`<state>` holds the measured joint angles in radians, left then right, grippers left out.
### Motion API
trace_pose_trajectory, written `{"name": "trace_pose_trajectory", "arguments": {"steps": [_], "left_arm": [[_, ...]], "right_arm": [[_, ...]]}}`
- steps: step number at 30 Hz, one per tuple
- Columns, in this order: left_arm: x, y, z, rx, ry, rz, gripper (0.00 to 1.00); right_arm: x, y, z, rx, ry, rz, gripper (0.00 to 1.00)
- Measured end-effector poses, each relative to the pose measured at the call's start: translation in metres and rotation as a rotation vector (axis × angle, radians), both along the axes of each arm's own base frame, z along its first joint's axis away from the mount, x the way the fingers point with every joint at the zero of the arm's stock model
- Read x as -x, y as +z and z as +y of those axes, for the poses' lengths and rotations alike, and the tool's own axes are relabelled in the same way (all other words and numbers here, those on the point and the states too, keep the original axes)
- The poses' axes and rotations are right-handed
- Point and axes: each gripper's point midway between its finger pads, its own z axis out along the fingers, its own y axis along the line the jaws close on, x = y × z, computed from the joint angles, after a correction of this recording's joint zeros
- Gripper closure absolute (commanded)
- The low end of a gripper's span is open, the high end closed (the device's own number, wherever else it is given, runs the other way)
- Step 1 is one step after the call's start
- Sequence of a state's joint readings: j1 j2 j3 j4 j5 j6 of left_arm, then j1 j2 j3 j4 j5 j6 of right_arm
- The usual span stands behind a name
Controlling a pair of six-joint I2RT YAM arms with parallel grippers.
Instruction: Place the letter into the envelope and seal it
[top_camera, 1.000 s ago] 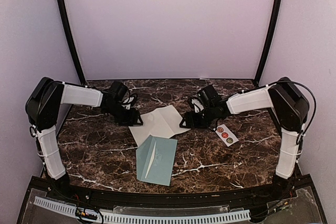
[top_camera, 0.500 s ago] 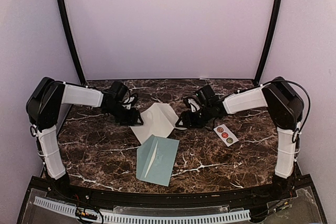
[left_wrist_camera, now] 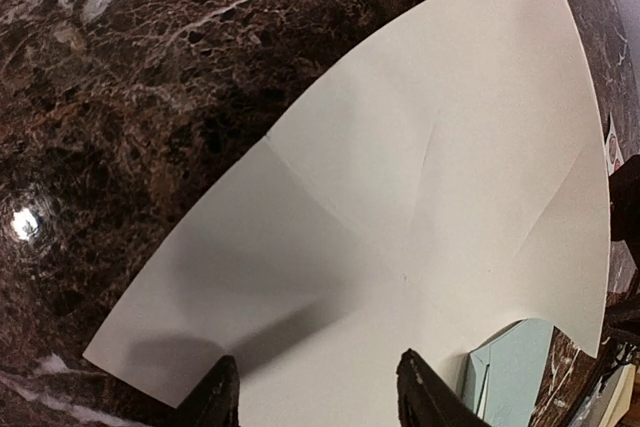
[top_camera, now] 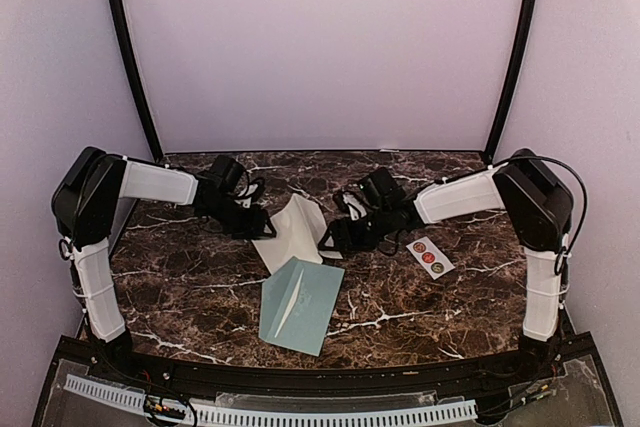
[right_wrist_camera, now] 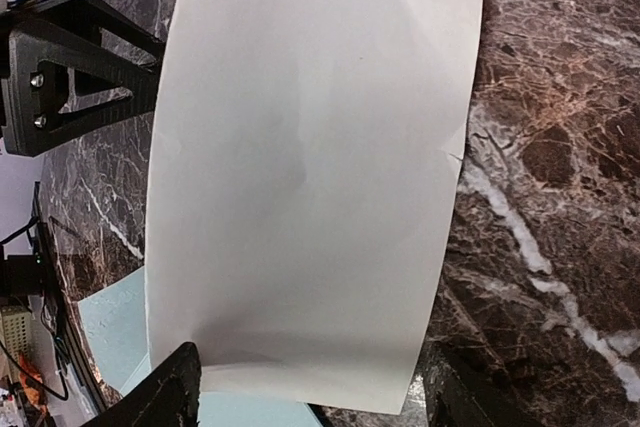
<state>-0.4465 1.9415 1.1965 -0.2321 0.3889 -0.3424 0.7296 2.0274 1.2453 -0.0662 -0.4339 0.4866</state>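
Note:
The letter [top_camera: 293,230] is a creased white sheet on the marble table, with its right half lifted and bowed over toward the left. My left gripper [top_camera: 262,231] is half open, and its fingers rest on the sheet's left edge [left_wrist_camera: 400,197]. My right gripper [top_camera: 330,239] is open and low at the sheet's right edge, which stands curled up between its fingers [right_wrist_camera: 300,197]. The pale teal envelope [top_camera: 298,304] lies flat just in front of the letter with its flap open. Its corner shows in the left wrist view [left_wrist_camera: 515,362] and in the right wrist view [right_wrist_camera: 110,327].
A small white strip of round stickers [top_camera: 430,256] lies to the right of my right gripper. The dark marble tabletop [top_camera: 190,277] ends at a black front rail. Pale walls stand close at the back and sides. My left gripper's body [right_wrist_camera: 70,67] shows across the sheet.
My right gripper has moved left, pushing the letter's right edge up and over, so the sheet looks narrower and bowed. My left gripper has stayed on the left edge.

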Motion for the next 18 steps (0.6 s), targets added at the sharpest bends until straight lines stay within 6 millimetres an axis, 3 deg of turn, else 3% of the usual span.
{"name": "trace_pose_trajectory", "arguments": {"steps": [13,18], "left_arm": [[0.000,0.001,-0.003,0.021,0.000,0.006,0.47],[0.000,0.001,-0.003,0.021,0.000,0.007,0.47]], "right_arm": [[0.006,0.015,0.022,0.021,0.028,-0.102,0.18],[0.002,0.036,0.023,0.021,0.020,-0.182,0.17]]}}
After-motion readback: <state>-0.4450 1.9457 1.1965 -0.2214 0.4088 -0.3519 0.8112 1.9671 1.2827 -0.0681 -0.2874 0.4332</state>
